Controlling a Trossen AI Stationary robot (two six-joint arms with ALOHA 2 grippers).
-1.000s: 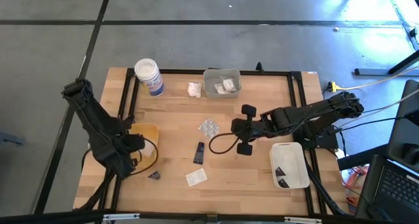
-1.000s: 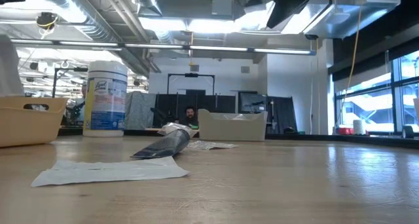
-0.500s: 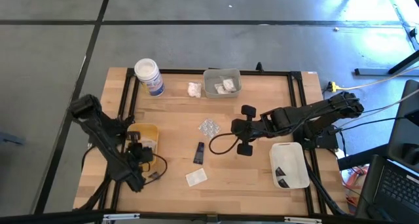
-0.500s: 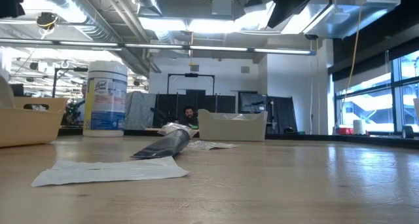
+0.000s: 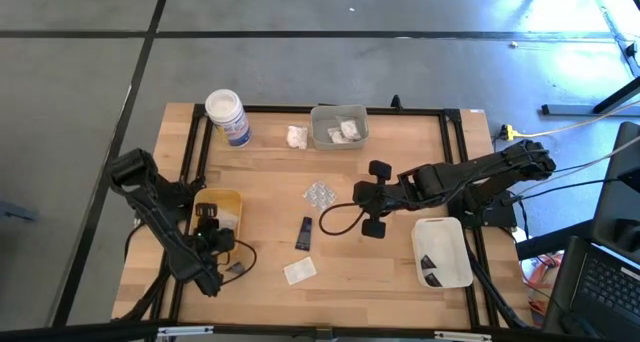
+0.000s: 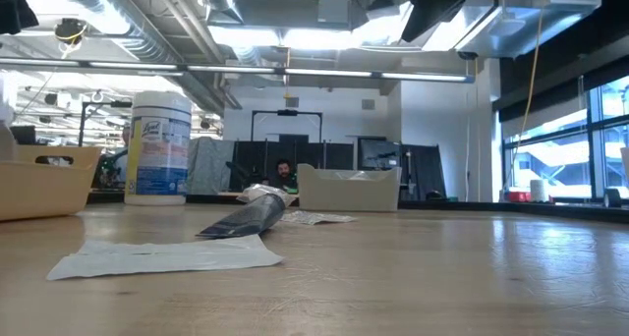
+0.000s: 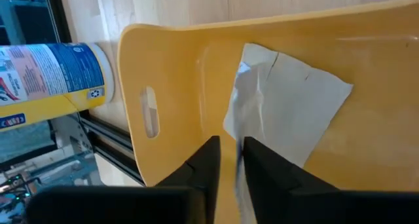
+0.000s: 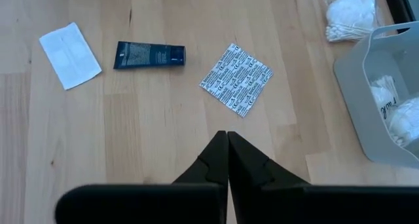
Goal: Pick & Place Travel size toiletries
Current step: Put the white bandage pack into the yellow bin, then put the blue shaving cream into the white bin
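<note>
My left gripper [image 7: 236, 160] reaches down into the yellow tray [image 5: 230, 200] at the table's left. Its fingers stand slightly open around the near edge of a white sachet [image 7: 281, 109] that lies on the tray floor. My right gripper [image 8: 227, 152] hangs shut above the table's middle, holding nothing. Below it lie a dark tube [image 8: 149, 55], a clear blister pack [image 8: 236, 78] and a second white sachet [image 8: 69, 46]. A white lumpy packet [image 5: 297, 136] lies at the far side. A small dark wedge [image 5: 237, 268] lies near the left arm. My left gripper has the sachet's near edge [image 7: 239, 175] reaching into the narrow gap between its fingers, which slant down from above. The sachet's near part stands up from the tray floor. I cannot tell whether the fingers touch it.
A big white jar with a blue label [image 5: 227, 116] stands at the far left. A grey tray [image 5: 339, 125] with white packets sits at the far middle. A white tray [image 5: 442, 250] holding dark wedges sits at the near right. A black frame [image 5: 455, 132] rims the table.
My left gripper has come down into the yellow tray and toward the table's near edge, rolling a little on the way. It has kept nearly still for the last half second. My right gripper has not moved.
</note>
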